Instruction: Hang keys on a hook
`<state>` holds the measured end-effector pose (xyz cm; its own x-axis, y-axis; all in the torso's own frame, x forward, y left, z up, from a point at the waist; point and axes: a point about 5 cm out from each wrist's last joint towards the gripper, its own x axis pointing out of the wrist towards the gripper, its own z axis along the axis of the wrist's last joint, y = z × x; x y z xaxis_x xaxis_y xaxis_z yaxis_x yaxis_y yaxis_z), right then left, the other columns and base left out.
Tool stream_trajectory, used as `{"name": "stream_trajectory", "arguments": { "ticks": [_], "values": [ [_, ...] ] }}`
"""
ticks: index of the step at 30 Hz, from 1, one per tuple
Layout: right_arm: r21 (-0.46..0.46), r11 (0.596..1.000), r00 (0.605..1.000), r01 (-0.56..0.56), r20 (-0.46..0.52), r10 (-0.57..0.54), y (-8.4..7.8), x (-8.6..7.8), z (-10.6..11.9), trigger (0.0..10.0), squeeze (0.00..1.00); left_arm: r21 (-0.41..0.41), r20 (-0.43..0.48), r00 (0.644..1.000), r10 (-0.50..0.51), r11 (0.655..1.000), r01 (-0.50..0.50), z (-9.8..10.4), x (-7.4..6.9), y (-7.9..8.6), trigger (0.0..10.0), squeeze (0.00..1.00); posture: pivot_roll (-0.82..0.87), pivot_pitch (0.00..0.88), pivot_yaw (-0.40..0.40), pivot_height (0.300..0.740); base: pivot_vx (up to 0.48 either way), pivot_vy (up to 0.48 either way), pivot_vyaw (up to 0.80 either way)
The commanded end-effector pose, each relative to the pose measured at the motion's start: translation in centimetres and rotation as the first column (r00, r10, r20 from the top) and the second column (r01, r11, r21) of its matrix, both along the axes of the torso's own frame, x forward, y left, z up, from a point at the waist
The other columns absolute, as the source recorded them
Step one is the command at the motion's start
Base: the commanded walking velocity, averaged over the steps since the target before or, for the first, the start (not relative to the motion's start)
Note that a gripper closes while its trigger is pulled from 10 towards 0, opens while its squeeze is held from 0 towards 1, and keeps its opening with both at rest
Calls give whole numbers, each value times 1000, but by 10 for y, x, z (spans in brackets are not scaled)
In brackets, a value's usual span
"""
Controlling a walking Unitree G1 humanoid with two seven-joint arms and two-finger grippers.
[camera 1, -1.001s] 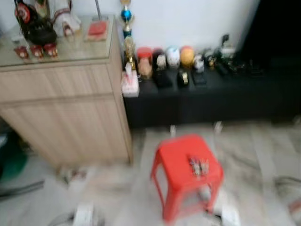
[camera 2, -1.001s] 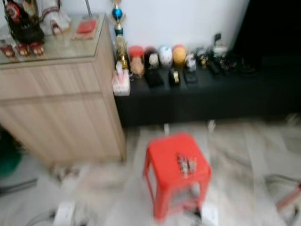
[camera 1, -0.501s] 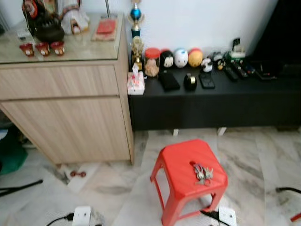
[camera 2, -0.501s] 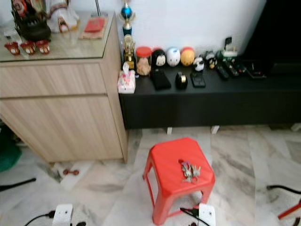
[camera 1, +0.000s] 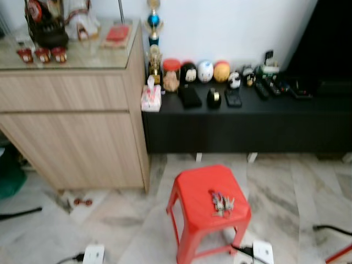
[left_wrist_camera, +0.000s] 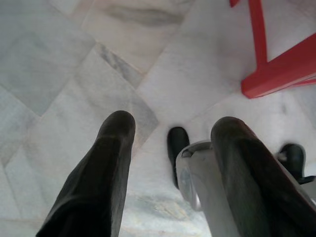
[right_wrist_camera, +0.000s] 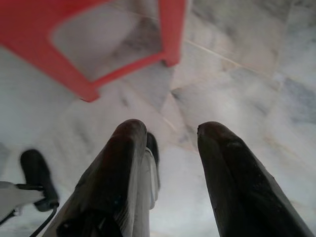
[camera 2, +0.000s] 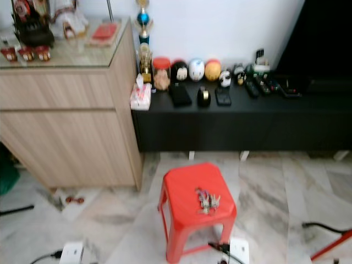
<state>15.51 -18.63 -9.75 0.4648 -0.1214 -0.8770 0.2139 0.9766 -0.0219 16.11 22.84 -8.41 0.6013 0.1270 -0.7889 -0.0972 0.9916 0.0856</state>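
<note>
Hanging low, parted: left pincer point(left_wrist_camera: 170, 131) | right pincer point(right_wrist_camera: 170, 131) | keys point(camera 1: 221, 203) on stool point(camera 1: 192, 190)

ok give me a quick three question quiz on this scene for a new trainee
1. True or false: the keys lie on top of the red stool.
2. Which stands to the robot's left of the stool? A) wooden cabinet B) a fridge C) a sofa
3. Fill in: both end effectors, left and right, hang over the marble ____ with fingers apart, holding nothing.

Key: 1 true; 2 A; 3 floor.
</note>
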Motion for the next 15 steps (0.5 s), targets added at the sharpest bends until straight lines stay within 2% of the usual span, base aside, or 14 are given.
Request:
{"name": "stream_trajectory", "arguments": {
  "ticks": [1,13,15],
  "values": [
    [-12,1000,1000,8,-11,-8,-6,-4,-1,10000,0,-9,-23,1000,6,1000,-6,-3,-5,-4,10000,0,-38,0,-21,740,0,0,0],
    [-12,1000,1000,10,-10,-11,-6,-4,-1,10000,0,-12,-15,1000,5,1000,-5,-3,-3,-4,10000,0,-37,0,-23,740,0,0,0],
    [-12,1000,1000,9,-9,-9,-6,-4,-1,10000,0,-12,-14,1000,5,1000,-5,-3,-3,-4,10000,0,-36,0,-23,740,255,0,0]
  ]
}}
